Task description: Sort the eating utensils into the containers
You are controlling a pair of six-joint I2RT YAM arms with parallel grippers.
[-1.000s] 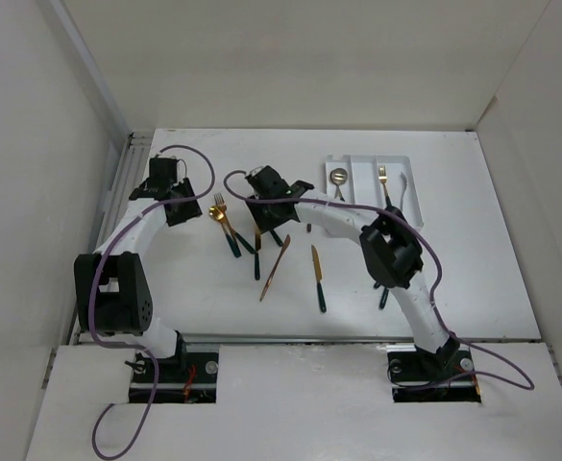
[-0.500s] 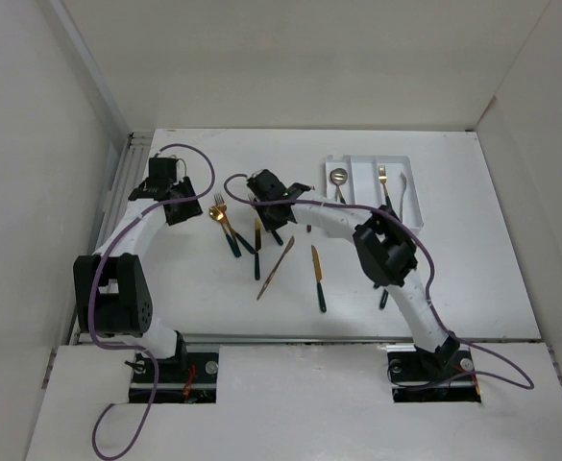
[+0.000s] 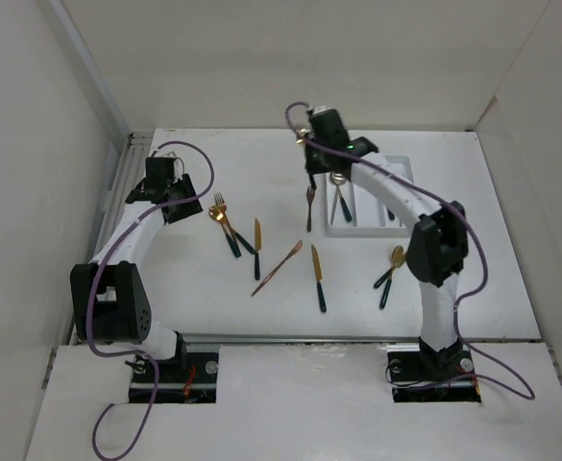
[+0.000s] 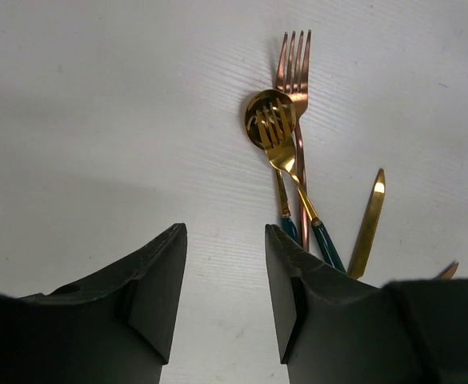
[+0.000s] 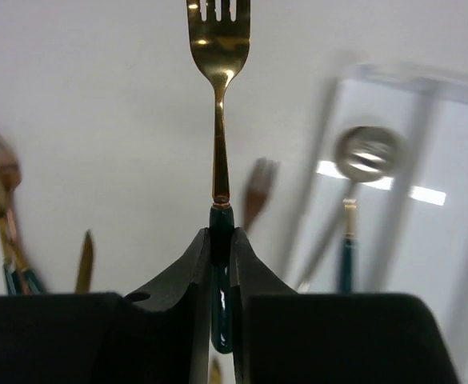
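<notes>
My right gripper [image 5: 221, 240] is shut on the dark green handle of a gold fork [image 5: 218, 48] and holds it in the air left of the white tray [image 5: 442, 208]. In the top view this gripper [image 3: 312, 171] is by the tray's [image 3: 369, 215] left edge. A silver spoon [image 5: 367, 152] lies in the tray. My left gripper [image 4: 222, 304] is open and empty, low over the table, just left of a bunch of a gold fork, gold spoon and copper fork [image 4: 286, 140]. In the top view it [image 3: 172, 206] is at the left.
Loose utensils lie mid-table: a gold knife [image 3: 256, 240], a copper knife [image 3: 279, 267], a green-handled gold knife [image 3: 316, 279], and a gold spoon [image 3: 393, 259] under my right forearm. A copper fork [image 5: 258, 190] shows blurred beneath the held fork. White walls enclose the table.
My right gripper has risen from the middle pile and swung back and right to the tray's left edge with the gold fork. The copper knife shifted a little. The left arm stayed.
</notes>
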